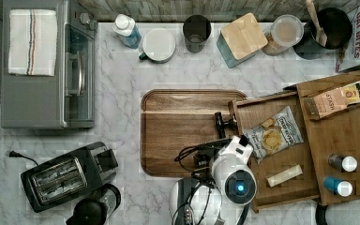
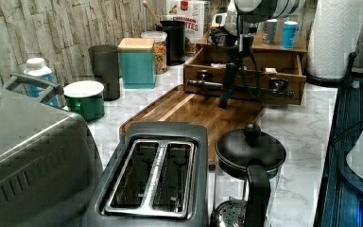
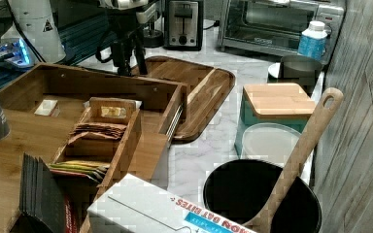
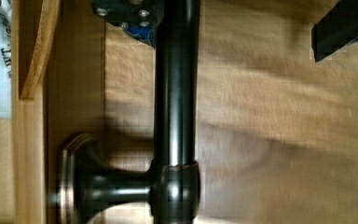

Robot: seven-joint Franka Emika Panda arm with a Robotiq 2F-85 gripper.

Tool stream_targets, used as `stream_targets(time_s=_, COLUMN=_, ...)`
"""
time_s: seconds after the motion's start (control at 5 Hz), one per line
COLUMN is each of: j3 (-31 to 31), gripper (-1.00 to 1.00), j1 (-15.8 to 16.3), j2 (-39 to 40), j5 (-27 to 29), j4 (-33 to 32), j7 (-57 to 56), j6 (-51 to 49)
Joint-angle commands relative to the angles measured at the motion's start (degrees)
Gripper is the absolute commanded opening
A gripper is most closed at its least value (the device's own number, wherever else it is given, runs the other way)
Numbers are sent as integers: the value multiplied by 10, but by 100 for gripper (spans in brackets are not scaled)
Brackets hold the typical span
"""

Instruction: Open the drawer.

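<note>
Hand (image 4: pixel 235 28) downward, fingers apart

drawer (image 1: pixel 281 154): pulled out over the board's (image 1: pixel 183 131) edge
handle (image 4: pixel 175 93): between my fingers (image 4: pixel 126 14)
chips (image 1: pixel 273 133): in the drawer

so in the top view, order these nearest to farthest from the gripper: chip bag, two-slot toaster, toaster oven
1. The chip bag, in the open drawer, just to the top view's right of the gripper at the handle.
2. The two-slot toaster, far across the counter toward the top view's lower left.
3. The toaster oven, farthest, at the top view's upper left.
</note>
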Motion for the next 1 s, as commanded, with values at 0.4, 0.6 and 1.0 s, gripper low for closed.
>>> stream_targets(time_s=0.4, j3=34, gripper=100, j1=68, j2=-35, j5=-15, j4=-74, j7=55, j6=-27)
stream_targets(time_s=0.6, j3=48, gripper=100, j1=55, j2=-35, j5=-10, j4=-74, j7=51, j6=-27)
stream_targets(time_s=1.0, j3=48, gripper=100, j1=55, j2=-35, j5=-10, j4=-74, j7=51, j6=-27)
